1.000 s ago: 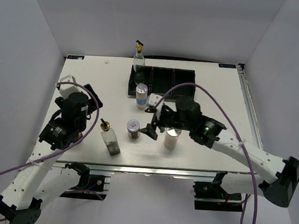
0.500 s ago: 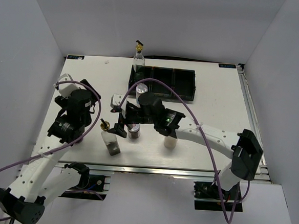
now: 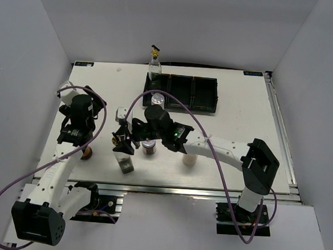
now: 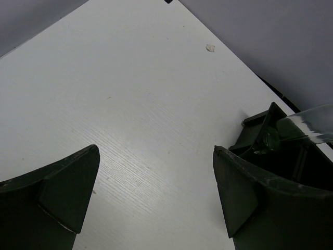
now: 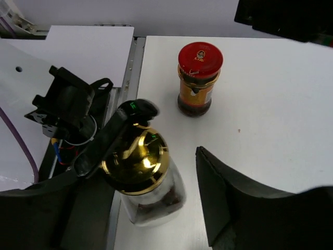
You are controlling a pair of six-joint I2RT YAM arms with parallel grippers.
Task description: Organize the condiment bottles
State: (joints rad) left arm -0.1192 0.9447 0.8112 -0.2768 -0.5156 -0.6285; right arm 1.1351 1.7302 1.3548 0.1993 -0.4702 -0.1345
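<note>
A glass cruet (image 3: 124,159) (image 5: 136,161) with a gold-black pourer stands near the table's front left. My right gripper (image 3: 121,142) (image 5: 138,177) straddles its neck, and a gap shows between the bottle and the right finger (image 5: 234,208). A red-capped dark jar (image 5: 199,78) (image 3: 87,152) stands further left. A small brown jar (image 3: 149,148) and a white cylinder (image 3: 190,158) stand near the front middle. The blue-labelled shaker (image 3: 156,101) is at the black tray's (image 3: 203,94) left end. A second cruet (image 3: 154,67) (image 4: 312,122) stands at its back left. My left gripper (image 4: 151,192) is open over bare table.
The right arm stretches across the front middle, over the small brown jar and beside the white cylinder. The left arm stands along the table's left side. The table's front edge and the arm bases lie just beyond the held-round cruet in the right wrist view.
My right arm swung left to the front-left cruet and its jaws have narrowed around it. The left arm drew back leftward, uncovering the red-capped jar.
</note>
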